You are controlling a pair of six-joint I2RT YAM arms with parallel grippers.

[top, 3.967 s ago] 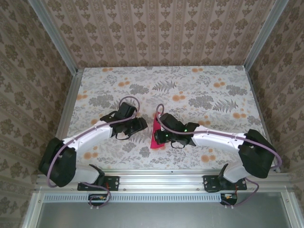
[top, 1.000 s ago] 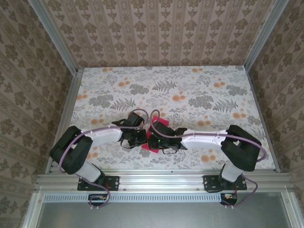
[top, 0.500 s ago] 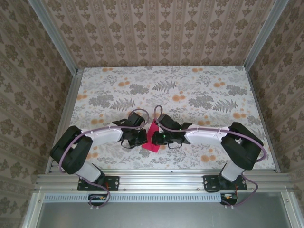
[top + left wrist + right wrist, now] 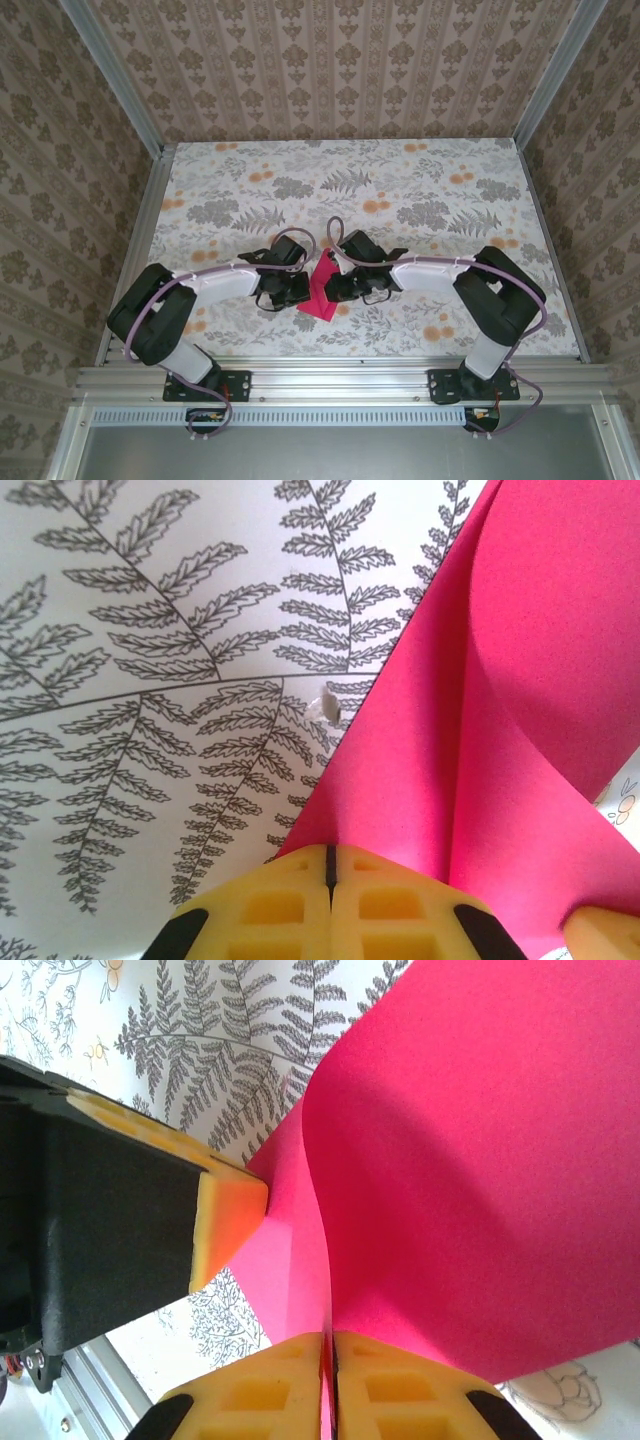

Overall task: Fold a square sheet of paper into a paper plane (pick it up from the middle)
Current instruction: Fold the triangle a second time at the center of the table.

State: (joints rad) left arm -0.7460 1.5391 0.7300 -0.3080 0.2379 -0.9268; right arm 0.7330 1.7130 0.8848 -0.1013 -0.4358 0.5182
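The square sheet of paper (image 4: 322, 290) is magenta-pink and curls up off the flowered tablecloth, between the two grippers near the table's front middle. My left gripper (image 4: 303, 290) is shut on the sheet's left side. In the left wrist view the yellow fingertips of my left gripper (image 4: 328, 852) meet where the pink sheet (image 4: 500, 680) tapers into them. My right gripper (image 4: 336, 288) is shut on the opposite side. In the right wrist view, my right gripper (image 4: 330, 1338) has the pink sheet (image 4: 480, 1160) running into the slit between its pads. The left gripper's finger (image 4: 225, 1215) touches the sheet there.
The table (image 4: 400, 200) carries a fern and orange-flower print, with free room behind and to both sides of the arms. A metal rail (image 4: 330, 375) runs along the near edge. Patterned walls close in the back and both sides. The cloth has a small white nick (image 4: 327, 708).
My right forearm has swung away from the near edge and its gripper has come down. The sheet now stands more bunched between the grippers. The left arm has come down and its gripper has shut.
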